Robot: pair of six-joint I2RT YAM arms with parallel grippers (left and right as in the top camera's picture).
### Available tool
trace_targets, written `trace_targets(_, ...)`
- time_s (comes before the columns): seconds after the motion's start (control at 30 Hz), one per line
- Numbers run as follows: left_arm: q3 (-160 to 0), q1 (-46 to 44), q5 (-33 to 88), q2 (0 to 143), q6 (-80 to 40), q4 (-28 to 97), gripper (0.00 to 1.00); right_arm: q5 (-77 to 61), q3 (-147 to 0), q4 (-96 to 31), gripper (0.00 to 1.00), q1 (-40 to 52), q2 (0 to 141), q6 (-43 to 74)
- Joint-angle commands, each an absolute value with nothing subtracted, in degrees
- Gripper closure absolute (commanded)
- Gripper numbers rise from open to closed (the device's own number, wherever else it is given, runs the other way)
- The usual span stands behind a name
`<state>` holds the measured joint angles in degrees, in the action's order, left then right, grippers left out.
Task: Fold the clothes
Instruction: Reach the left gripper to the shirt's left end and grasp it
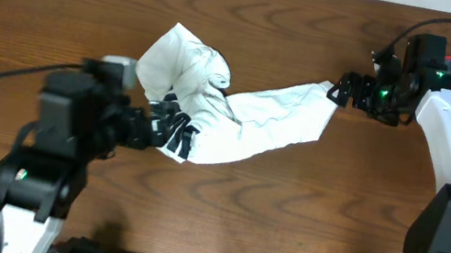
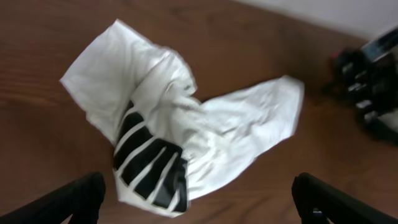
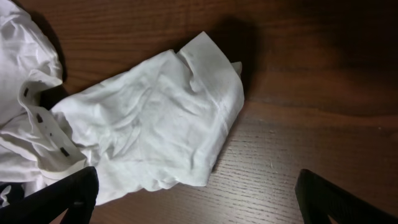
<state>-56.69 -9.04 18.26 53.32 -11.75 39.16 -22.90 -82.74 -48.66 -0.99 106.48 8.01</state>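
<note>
a crumpled white garment with black stripes lies mid-surface. the left claw is spread wide over its striped end. the right claw is spread wide at the opposite end, pinching nothing.

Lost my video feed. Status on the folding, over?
Left end effector open, right end effector open, both empty. White shirt crumpled, not yet folded, lying between them. Nothing blocking it.

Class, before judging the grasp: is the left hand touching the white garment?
Apart. Left wrist view: bare wood lies between the left hand and the white garment.
</note>
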Motion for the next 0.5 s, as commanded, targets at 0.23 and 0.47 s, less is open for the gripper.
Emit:
trace_targets(0.23,-58.46,-27.81,-4.54,63.96,-8.36,35.83,0.02,-22.39,-82.78,-48.25,0.01,-0.75,106.83,7.18)
trace_targets(0.47,-58.46,-29.17,8.32,70.52,-8.36,29.43,0.02,-19.9,-82.78,-48.23,0.01,-0.75,106.85,7.2)
